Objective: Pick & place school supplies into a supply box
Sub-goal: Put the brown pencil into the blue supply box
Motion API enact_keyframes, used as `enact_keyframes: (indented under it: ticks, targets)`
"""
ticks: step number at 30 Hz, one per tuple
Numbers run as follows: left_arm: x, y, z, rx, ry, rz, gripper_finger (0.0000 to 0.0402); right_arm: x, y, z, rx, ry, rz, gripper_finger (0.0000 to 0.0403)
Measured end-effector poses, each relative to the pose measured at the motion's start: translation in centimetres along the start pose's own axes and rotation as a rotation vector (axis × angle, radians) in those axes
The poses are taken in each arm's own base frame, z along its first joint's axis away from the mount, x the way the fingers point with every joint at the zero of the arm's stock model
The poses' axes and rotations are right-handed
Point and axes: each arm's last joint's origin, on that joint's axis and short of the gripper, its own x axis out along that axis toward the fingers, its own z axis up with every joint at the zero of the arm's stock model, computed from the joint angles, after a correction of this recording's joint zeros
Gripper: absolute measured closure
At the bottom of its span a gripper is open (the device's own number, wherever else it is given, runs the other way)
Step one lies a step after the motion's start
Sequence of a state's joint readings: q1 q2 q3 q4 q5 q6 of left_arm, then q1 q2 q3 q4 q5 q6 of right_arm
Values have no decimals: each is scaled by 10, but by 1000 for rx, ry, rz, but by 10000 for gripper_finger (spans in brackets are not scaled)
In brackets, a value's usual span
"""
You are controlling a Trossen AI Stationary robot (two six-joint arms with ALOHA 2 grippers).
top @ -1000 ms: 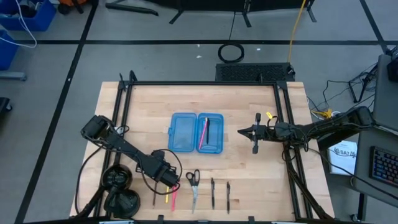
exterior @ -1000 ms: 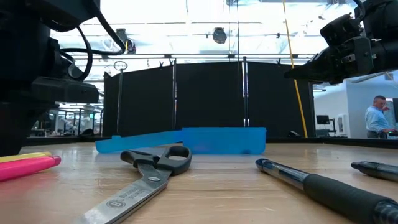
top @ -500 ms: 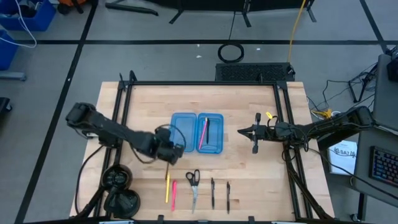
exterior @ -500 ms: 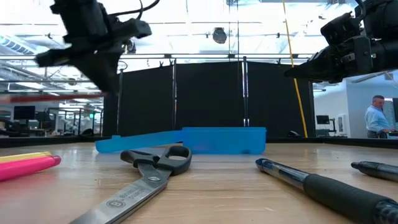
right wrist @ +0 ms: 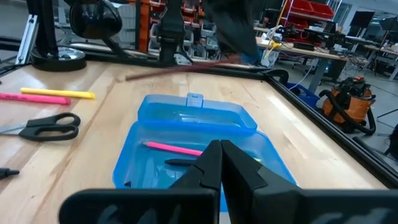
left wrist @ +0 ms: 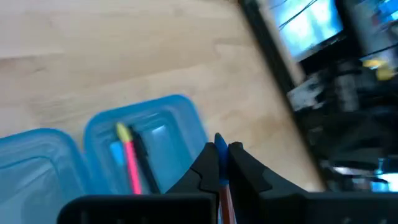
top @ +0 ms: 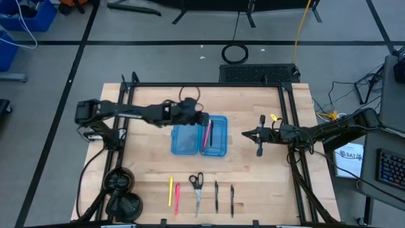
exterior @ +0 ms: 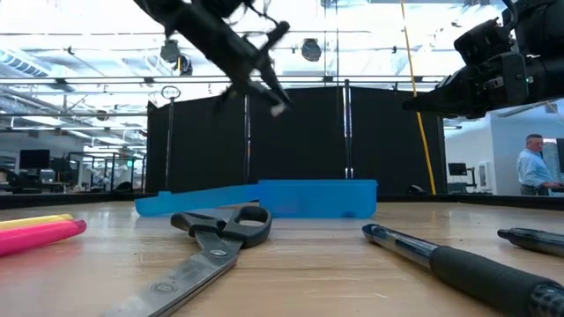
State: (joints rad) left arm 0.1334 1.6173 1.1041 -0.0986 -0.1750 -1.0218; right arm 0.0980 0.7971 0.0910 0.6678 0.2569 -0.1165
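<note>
The left claw (top: 201, 118) had been carried from the bench's front edge to above the box (top: 199, 135), clamped on a pencil (left wrist: 222, 163) whose far end was blurred. A drop seemed next. The right claw (top: 248, 134) waited shut beside the box; two pens already lay inside.

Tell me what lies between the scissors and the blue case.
Nothing: in the high view, bare wood separates the scissors from the blue case.

Overhead, table-level, two wrist views
</note>
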Motion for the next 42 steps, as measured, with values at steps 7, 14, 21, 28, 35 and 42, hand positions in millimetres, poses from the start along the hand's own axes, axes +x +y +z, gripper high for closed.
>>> enact_keyframes:
  ticks: [7,14,21,28,35,42]
  targets:
    - [48,-7,14,76,66,91,387,0,0,0,-6,2,-1,403]
    - [84,-20,19,145,119,281,387,0,0,0,-5,2,-1,403]
    - [91,-10,9,91,75,436,383,-1,0,-2,-1,2,-2,403]
    - [90,-9,5,68,66,468,387,-1,0,-1,-13,-15,-5,403]
    - [103,-1,-4,71,84,496,385,-1,-1,5,52,-70,-8,403]
    - [116,6,-18,81,109,526,387,-1,-1,5,62,-74,-8,403]
